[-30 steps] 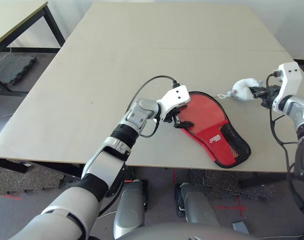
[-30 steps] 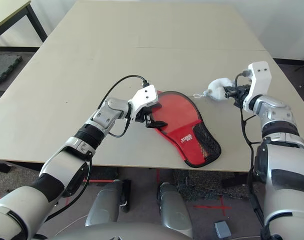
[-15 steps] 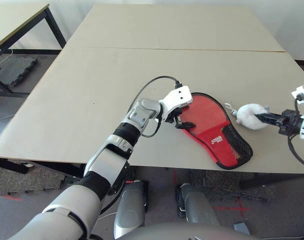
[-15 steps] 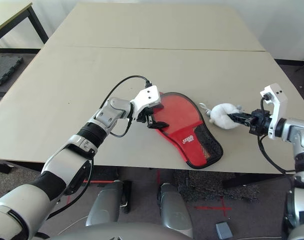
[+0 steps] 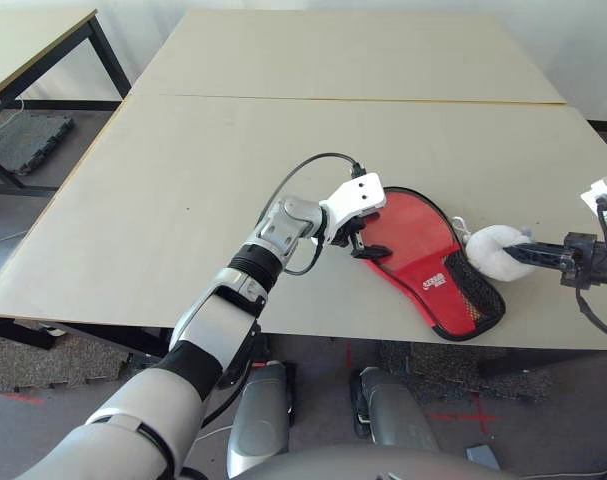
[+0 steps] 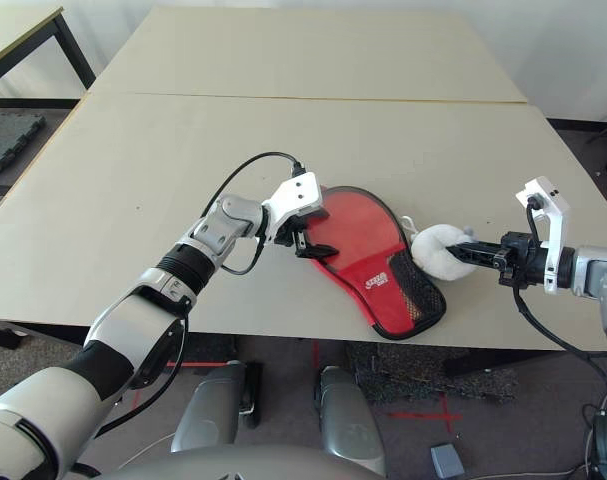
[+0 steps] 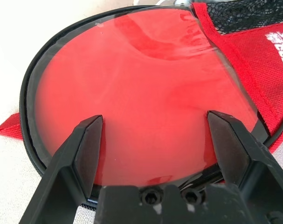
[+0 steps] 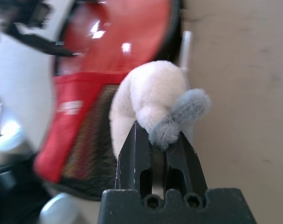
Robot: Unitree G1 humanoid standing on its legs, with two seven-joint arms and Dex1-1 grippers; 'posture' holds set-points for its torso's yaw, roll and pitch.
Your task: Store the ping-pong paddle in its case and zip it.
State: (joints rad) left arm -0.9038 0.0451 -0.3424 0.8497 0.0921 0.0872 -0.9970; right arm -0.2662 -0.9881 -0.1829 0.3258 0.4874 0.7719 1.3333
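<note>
Spreading my left fingers (image 7: 87,156) over the case (image 5: 433,260), its clear window showing red, I grip the white plush toy (image 6: 438,252) beside it with my right fingers (image 8: 185,163), on the table (image 5: 213,180).

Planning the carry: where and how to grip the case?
I'd pinch the edge of the case at its wider round end, coming from the robot's left: it lies flat, and the left gripper already stands open over that edge.

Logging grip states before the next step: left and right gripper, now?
Left gripper: open, over the red case, holding nothing.
Right gripper: closed on the white plush toy.
</note>
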